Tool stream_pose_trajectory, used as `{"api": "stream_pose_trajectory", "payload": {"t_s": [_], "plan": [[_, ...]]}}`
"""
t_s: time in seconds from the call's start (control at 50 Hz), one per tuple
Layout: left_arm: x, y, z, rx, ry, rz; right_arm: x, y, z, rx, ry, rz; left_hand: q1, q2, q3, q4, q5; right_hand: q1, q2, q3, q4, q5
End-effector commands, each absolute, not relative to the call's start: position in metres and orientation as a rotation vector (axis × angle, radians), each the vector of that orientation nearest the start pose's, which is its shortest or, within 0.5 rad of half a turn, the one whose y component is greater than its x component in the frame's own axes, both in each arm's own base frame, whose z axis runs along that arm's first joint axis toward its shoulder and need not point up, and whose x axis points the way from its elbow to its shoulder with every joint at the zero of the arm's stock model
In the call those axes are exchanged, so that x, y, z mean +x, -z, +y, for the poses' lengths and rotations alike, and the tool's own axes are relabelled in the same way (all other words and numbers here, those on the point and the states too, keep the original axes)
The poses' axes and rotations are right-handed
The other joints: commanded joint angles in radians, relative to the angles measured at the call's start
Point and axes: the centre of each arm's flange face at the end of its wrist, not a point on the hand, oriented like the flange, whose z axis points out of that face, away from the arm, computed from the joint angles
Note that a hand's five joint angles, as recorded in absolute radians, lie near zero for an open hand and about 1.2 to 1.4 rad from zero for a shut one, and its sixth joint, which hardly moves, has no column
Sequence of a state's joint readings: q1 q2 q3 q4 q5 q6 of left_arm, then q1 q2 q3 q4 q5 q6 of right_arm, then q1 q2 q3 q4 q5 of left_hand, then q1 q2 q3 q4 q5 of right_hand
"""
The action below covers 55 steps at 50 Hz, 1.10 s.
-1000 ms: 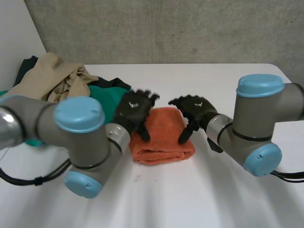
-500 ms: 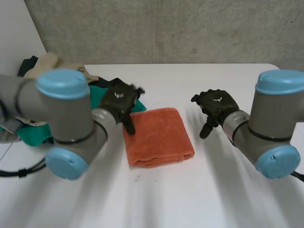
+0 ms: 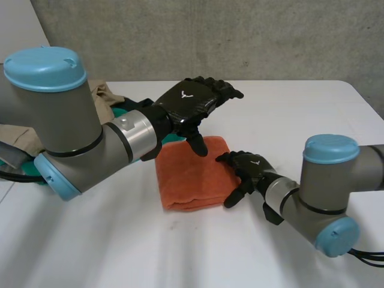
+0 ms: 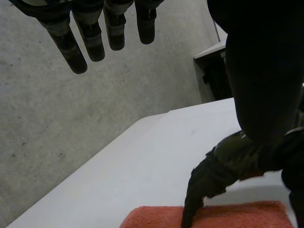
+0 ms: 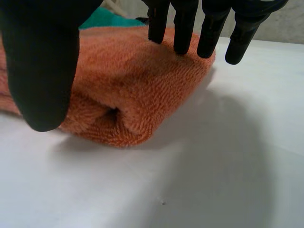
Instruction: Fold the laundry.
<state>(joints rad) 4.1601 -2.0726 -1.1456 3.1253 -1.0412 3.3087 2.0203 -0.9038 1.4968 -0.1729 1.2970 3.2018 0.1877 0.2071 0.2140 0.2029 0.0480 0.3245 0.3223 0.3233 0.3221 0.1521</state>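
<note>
Head view shows the folded orange towel (image 3: 191,180) lying as a thick, tidy rectangle on the white table (image 3: 288,108), between the two arms. Unfolded laundry, a beige garment (image 3: 105,93) and a green garment (image 5: 107,20), is heaped beyond it on the left arm's side.

The left hand (image 3: 193,103) hovers above the towel's far edge with fingers straight, thumb pointing down and nothing in its grasp. The right hand (image 3: 245,171) sits at the towel's right edge. In the right wrist view its fingers are nearly straight, with the tips resting on the top layer. The thumb stands apart in front of the folded side, so the hand is touching the towel, not gripping it.

Judging by the closed, even folds, this towel looks finished, and the step in hand is to take the bundle and move it aside. The next move probably calls for the right hand to carry the folded towel away to the far right of the table. The left hand would then reach to the heap and draw out one garment, onto bare table clear of the towel.
</note>
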Motion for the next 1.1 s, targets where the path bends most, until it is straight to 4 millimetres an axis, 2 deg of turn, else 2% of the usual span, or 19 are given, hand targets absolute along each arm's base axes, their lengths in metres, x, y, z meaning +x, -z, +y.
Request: {"api": "stream_pose_trajectory", "payload": {"t_s": [0.02,0.06,0.22,0.28,0.3,0.36,0.38,0.44,0.46,0.54,0.6,0.62,0.68,0.7,0.82,0.84,0.86,0.96,1.1], "plan": [[-0.364,-0.255,-0.245,-1.1,-1.578,-1.597,0.316,-0.098,-0.275,-0.709,1.408,2.198,0.032,0.012,0.005,0.016,-0.003,0.745,0.747,0.746,0.747,0.743],[-0.364,-0.256,-0.245,-1.1,-1.581,-1.594,0.316,-0.1,-0.279,-0.703,1.437,2.2,0.032,0.012,0.005,0.016,-0.003,1.071,1.073,1.072,1.073,1.069],[-0.364,-0.259,-0.245,-1.099,-1.589,-1.588,0.318,-0.127,-0.303,-0.617,1.649,2.113,0.032,0.012,0.005,0.016,-0.003,1.072,1.074,1.073,1.074,1.07],[-0.364,-0.26,-0.245,-1.098,-1.597,-1.582,0.309,-0.139,-0.331,-0.55,1.75,2.089,0.032,0.012,0.005,0.016,-0.003,1.072,1.074,1.073,1.074,1.07],[-0.364,-0.261,-0.245,-1.099,-1.599,-1.578,0.297,-0.143,-0.353,-0.501,1.811,2.095,0.032,0.012,0.005,0.016,-0.003,1.072,1.074,1.073,1.074,1.07],[-0.364,-0.269,-0.244,-1.096,-1.617,-1.56,0.274,-0.144,-0.386,-0.416,1.895,2.128,0.032,0.012,0.005,0.016,-0.003,1.072,1.074,1.073,1.074,1.07],[-0.364,-0.27,-0.244,-1.096,-1.62,-1.558,0.255,-0.149,-0.409,-0.349,1.961,2.141,0.032,0.012,0.005,0.016,-0.003,1.072,1.074,1.073,1.074,1.07],[-0.363,-0.278,-0.243,-1.089,-1.637,-1.54,0.228,-0.152,-0.437,-0.262,2.039,2.164,0.032,0.012,0.005,0.016,-0.003,1.072,1.074,1.073,1.074,1.07],[-0.363,-0.28,-0.243,-1.085,-1.64,-1.536,0.208,-0.154,-0.456,-0.204,2.089,2.173,0.032,0.012,0.005,0.016,-0.003,1.072,1.074,1.073,1.074,1.07],[-0.362,-0.287,-0.241,-1.066,-1.644,-1.524,0.17,-0.152,-0.495,-0.101,2.185,2.184,0.032,0.012,0.005,0.016,-0.003,1.072,1.074,1.073,1.074,1.07],[-0.363,-0.288,-0.24,-1.052,-1.634,-1.522,0.151,-0.152,-0.515,-0.057,2.234,2.183,0.032,0.012,0.005,0.016,-0.003,1.072,1.074,1.073,1.074,1.07],[-0.363,-0.288,-0.24,-1.049,-1.632,-1.523,0.135,-0.149,-0.527,-0.029,2.247,2.206,0.032,0.012,0.005,0.016,-0.003,1.072,1.074,1.073,1.074,1.07],[-0.364,-0.288,-0.238,-1.049,-1.628,-1.519,0.108,-0.141,-0.54,0.005,2.257,2.258,0.032,0.012,0.005,0.016,-0.003,1.072,1.074,1.073,1.074,1.07],[-0.364,-0.288,-0.236,-1.051,-1.624,-1.52,0.092,-0.139,-0.547,0.016,2.274,2.277,0.032,0.012,0.005,0.016,-0.003,1.072,1.074,1.073,1.074,1.07],[-0.365,-0.285,-0.234,-1.057,-1.61,-1.524,0.067,-0.131,-0.555,-0.01,2.28,2.288,0.032,0.012,0.005,0.016,-0.003,1.038,1.04,1.039,1.04,1.036],[-0.366,-0.285,-0.233,-1.058,-1.609,-1.523,0.061,-0.13,-0.556,-0.005,2.279,2.294,0.032,0.012,0.005,0.016,-0.003,-0.006,-0.004,-0.005,-0.003,-0.008],[-0.366,-0.284,-0.233,-1.058,-1.609,-1.523,0.059,-0.13,-0.556,-0.008,2.279,2.294,0.032,0.012,0.005,0.016,-0.003,-0.15,-0.148,-0.149,-0.148,-0.152],[-0.366,-0.284,-0.234,-1.058,-1.609,-1.521,0.053,-0.129,-0.556,0.001,2.284,2.308,0.032,0.012,0.005,0.016,-0.003,-0.15,-0.148,-0.149,-0.148,-0.152],[-0.366,-0.281,-0.232,-1.057,-1.596,-1.533,0.026,-0.128,-0.557,-0.02,2.368,2.429,0.032,0.012,0.005,0.016,-0.003,-0.15,-0.148,-0.149,-0.148,-0.152]]}}
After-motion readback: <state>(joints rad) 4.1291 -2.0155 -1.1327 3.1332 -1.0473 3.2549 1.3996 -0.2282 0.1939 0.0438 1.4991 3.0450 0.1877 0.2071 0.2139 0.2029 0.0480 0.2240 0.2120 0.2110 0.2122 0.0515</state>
